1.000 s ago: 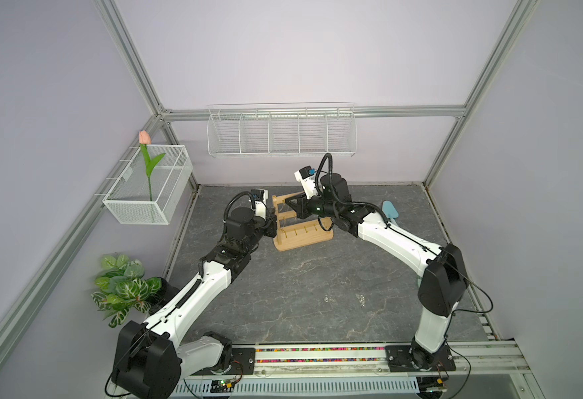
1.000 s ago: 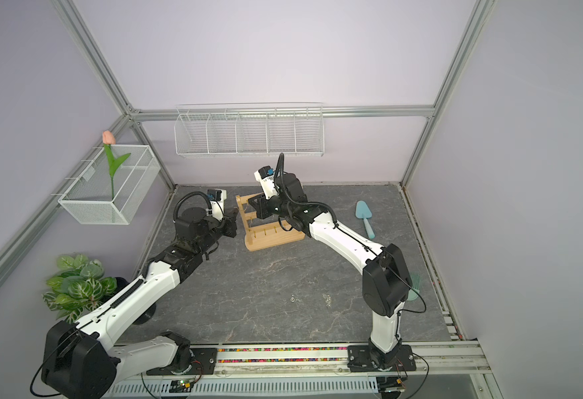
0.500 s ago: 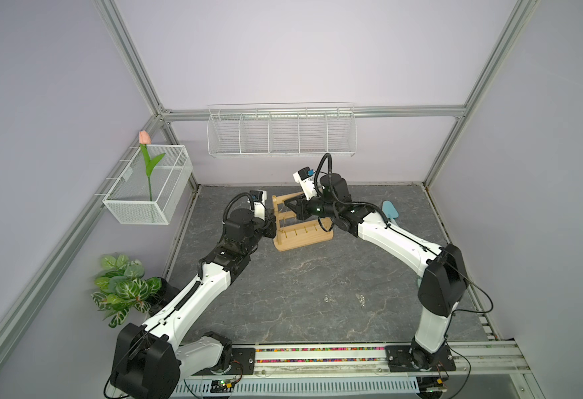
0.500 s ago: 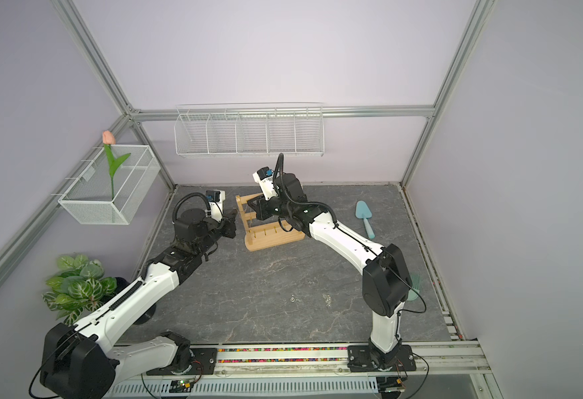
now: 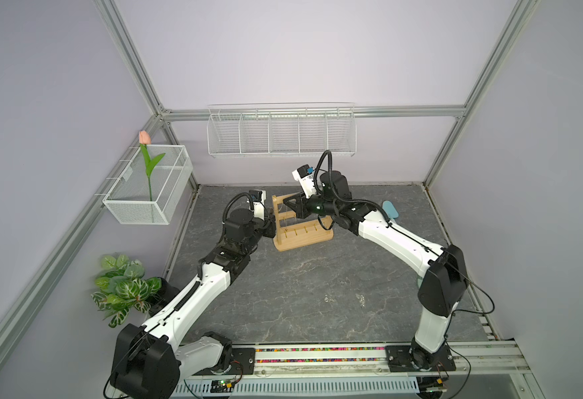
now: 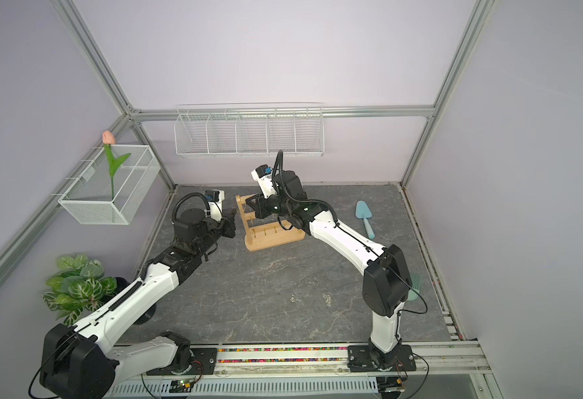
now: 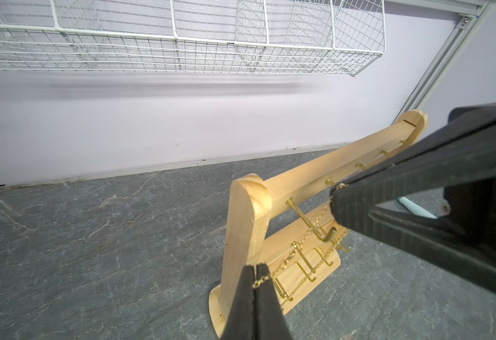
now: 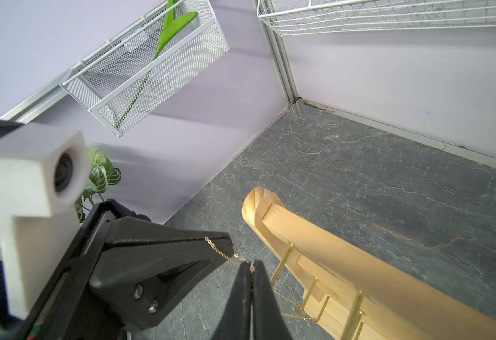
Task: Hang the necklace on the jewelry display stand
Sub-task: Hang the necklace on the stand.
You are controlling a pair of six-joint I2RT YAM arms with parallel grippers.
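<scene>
The jewelry display stand (image 5: 304, 238) is a light wooden rack with gold hooks, standing at the back of the grey table, also seen in a top view (image 6: 273, 238). The necklace (image 7: 283, 265) is a thin gold chain, stretched between my two grippers in front of the stand's bars. My left gripper (image 7: 255, 266) is shut on one end, beside the stand's near upright (image 7: 241, 235). My right gripper (image 8: 251, 262) is shut on the chain (image 8: 217, 248) near the top bar (image 8: 358, 270). In both top views the left gripper (image 5: 271, 221) (image 6: 233, 221) and right gripper (image 5: 285, 202) (image 6: 247, 200) meet at the stand's left end.
A white wire wall basket (image 5: 281, 131) hangs on the back wall above the stand. A mesh basket with a tulip (image 5: 148, 186) hangs on the left wall, over a potted plant (image 5: 124, 286). A teal trowel (image 6: 364, 214) lies right of the stand.
</scene>
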